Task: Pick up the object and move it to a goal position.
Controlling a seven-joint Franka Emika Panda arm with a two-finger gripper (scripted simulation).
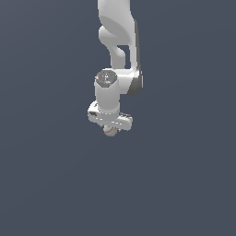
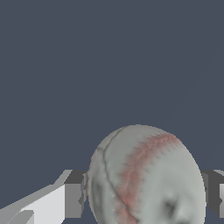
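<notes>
Baseball (image 2: 146,177) wedged between both fingers (image 2: 73,200), end effector (image 1: 109,130) closed against its sides, plain grey backdrop.

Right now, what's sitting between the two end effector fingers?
The ball, off-white with red seams. In the wrist view it fills the gap, one finger against each side. The exterior view shows only a sliver of it under the end effector.

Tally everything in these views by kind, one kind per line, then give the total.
Ball, off-white with red seams: 1
Robot arm, white: 1
Claw, with the ball between its fingers: 1
Total: 3
</notes>
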